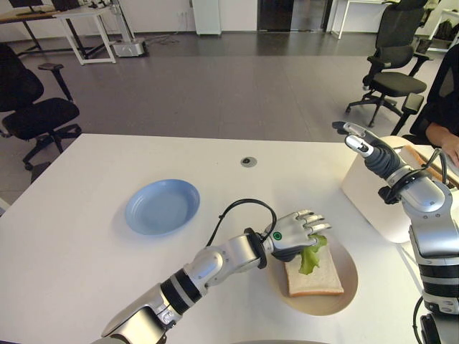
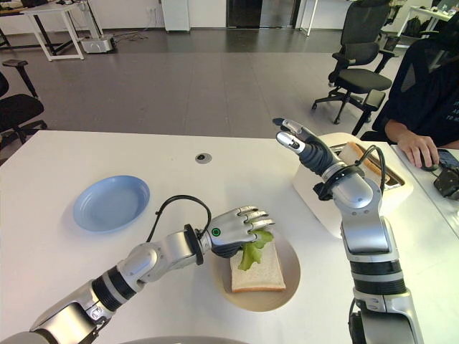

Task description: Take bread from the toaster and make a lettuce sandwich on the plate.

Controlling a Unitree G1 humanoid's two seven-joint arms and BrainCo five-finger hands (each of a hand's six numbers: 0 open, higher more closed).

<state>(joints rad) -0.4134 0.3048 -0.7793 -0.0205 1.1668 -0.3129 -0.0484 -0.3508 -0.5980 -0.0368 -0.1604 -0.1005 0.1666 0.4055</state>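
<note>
A slice of bread (image 2: 264, 276) lies flat on the beige plate (image 2: 289, 285) near the table's front. My left hand (image 2: 233, 228) hovers over the plate's left side, open, with a green lettuce leaf (image 2: 251, 253) at its fingers. The leaf hangs down and touches the slice's top left part. The white toaster (image 2: 315, 197) stands at the right, with another slice of bread (image 2: 351, 153) sticking up from its slot. My right hand (image 2: 295, 142) is raised above the toaster's left end, open, its fingers stretched forward and holding nothing.
A blue plate (image 1: 163, 206) with nothing on it sits on the left half of the white table. A small round grommet (image 1: 248, 161) is set in the tabletop behind it. The table's right edge runs just past the toaster.
</note>
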